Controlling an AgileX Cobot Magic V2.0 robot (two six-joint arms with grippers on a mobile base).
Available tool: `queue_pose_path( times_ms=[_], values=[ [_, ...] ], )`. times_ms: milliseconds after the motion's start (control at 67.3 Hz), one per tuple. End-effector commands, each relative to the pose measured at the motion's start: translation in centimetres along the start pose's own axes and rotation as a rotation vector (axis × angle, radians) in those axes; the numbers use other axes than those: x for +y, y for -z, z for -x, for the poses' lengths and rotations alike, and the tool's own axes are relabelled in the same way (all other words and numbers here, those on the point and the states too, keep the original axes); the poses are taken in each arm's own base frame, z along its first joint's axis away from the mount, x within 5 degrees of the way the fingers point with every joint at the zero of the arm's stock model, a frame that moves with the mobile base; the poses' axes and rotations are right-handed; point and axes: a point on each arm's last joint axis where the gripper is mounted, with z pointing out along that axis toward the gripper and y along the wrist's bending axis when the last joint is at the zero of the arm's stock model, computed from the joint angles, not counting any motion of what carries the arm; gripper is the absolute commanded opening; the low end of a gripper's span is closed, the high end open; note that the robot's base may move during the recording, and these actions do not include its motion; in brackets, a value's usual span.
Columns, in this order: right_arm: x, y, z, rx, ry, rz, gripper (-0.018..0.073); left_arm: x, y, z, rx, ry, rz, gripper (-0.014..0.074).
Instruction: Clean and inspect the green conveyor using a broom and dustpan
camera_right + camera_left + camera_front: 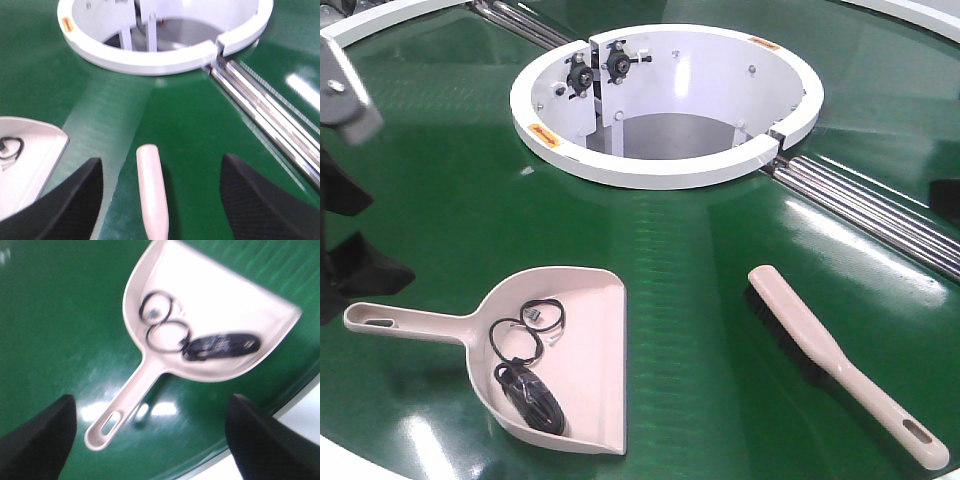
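Glossy green conveyor [700,270] — white-rimmed (reflective)

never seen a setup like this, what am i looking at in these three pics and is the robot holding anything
A two-armed robot stands at a green conveyor with a white ring opening and metal rollers. The front view looks over the belt. The other two cameras sit on the wrists; the dark shapes at their lower corners are gripper fingers. The left gripper hangs open above the dustpan, which holds a coiled black cable. The right gripper hangs open over the broom. Nothing is held; both tools lie on the belt.
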Motion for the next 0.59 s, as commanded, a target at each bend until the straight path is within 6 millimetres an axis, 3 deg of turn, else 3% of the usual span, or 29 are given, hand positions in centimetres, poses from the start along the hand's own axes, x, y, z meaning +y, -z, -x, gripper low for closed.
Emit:
queue_pose_path(
  times_ms=[0,163,282,416,580],
  values=[
    [0.0,2.0,0.3,-0.166,0.010,-0.022,0.0484,-1.7,3.8,0.4,-0.221,0.043,0.047,0.0575],
    [0.3,3.8,-3.8,-0.309,0.009,-0.046,0.0484,-5.0,6.2,-2.0,-0.474,0.088,0.130,0.0575],
    [0.5,4.7,-7.4,-0.429,0.007,-0.063,0.0484,-7.2,5.8,-5.3,-0.638,0.137,0.259,0.0575],
    [0.5,4.6,-11.3,-0.556,0.004,-0.084,0.0484,-9.2,2.8,-9.7,-0.742,0.190,0.394,0.0575],
    [0.3,2.1,-15.3,-0.557,-0.005,-0.100,0.0484,-10.5,-3.1,-13.8,-0.723,0.273,0.438,0.0575]
  ],
)
